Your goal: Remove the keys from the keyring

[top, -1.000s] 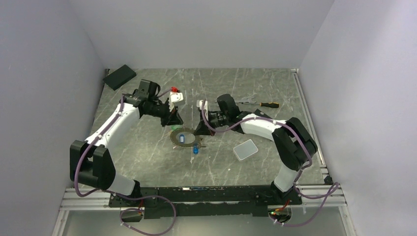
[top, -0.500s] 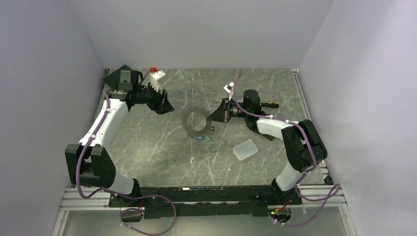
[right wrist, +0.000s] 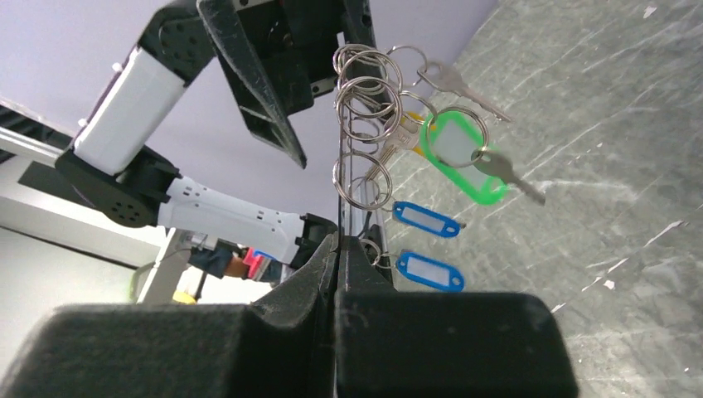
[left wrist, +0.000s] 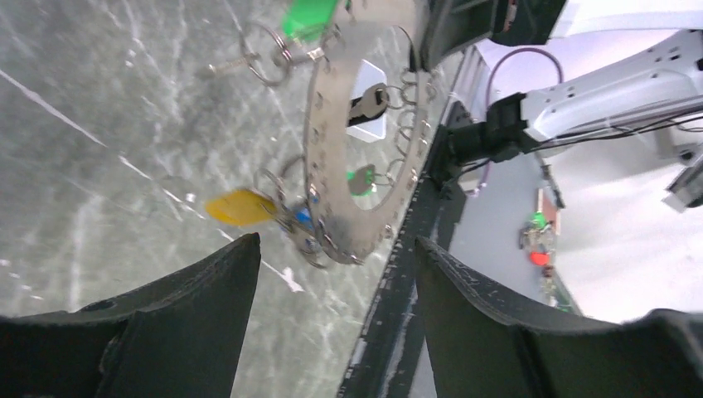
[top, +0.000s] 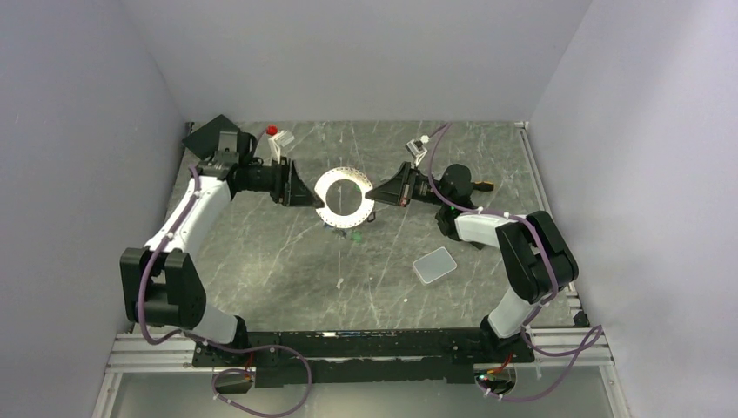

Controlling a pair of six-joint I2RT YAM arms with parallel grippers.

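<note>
Keyring (top: 323,193) is hanging in the air above the middle of the table (top: 261,270), and the right gripper (top: 374,193) is pinching its right rim with jaws pressed tight on the thin metal. The keys (right wrist: 461,85) are dangling from it on small split rings (right wrist: 362,91), along with a green tag (right wrist: 454,153), blue tags (right wrist: 425,219) and a yellow tag (left wrist: 240,207). The left gripper (top: 300,185) is hovering just beside the opposite rim with its jaws spread wide, gripping nothing. To my eye the hold is looking slight: any tug from the left side is likely to be twisting the keyring in that narrow pinch, or slipping it out altogether. The split rings are crowding together, so the left fingers may be catching two at once, or a tag instead of a key. A finger could also be knocking the rim on the way in. As for writing, I am seeing none: the tag inserts are looking blank, and no brand is showing.
</note>
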